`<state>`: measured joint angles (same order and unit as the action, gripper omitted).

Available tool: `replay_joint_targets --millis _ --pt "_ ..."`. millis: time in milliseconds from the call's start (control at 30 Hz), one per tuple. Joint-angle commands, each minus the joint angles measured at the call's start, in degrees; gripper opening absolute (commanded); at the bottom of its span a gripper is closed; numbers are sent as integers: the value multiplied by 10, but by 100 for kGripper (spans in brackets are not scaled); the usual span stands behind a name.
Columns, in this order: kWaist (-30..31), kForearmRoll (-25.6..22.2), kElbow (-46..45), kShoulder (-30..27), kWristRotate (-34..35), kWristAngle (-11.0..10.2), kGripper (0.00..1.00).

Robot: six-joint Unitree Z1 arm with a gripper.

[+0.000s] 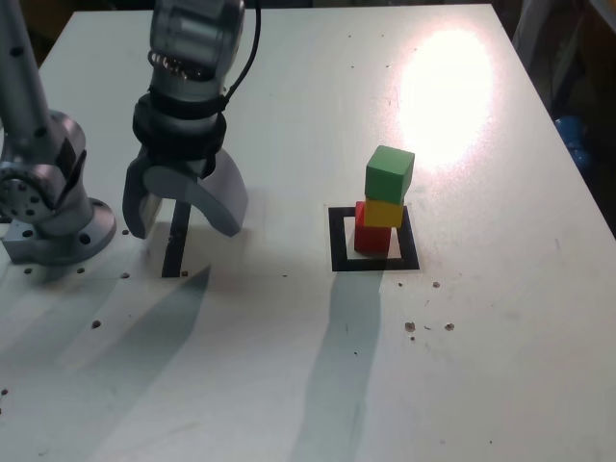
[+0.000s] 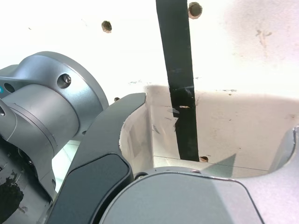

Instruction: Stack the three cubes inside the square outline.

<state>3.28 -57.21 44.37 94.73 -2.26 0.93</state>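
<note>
The three cubes stand in one stack at the centre of the exterior view: a red cube (image 1: 372, 236) at the bottom, a yellow cube (image 1: 383, 213) on it, and a green cube (image 1: 389, 173) on top, turned slightly. The red one rests inside the square outline (image 1: 339, 241). My gripper (image 1: 181, 223) hangs well to the exterior view's left of the stack, open and with nothing in it, fingers pointing down at the table. In the wrist view the gripper (image 2: 210, 135) has only bare table and a black strip (image 2: 180, 79) between its jaws; the cubes are out of that view.
The thin black strip (image 1: 175, 245) lies on the white table (image 1: 289, 366) under the gripper. The arm's base (image 1: 48, 202) stands at the exterior view's left edge. Small holes dot the table. A blue object (image 1: 570, 135) sits beyond the table's right edge.
</note>
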Motion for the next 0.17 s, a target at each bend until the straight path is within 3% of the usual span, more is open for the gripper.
replay_joint_targets --millis 0,133 --pt "-1 1 -1 -5 1 1 99" --pt "-1 1 -2 -7 0 1 99"
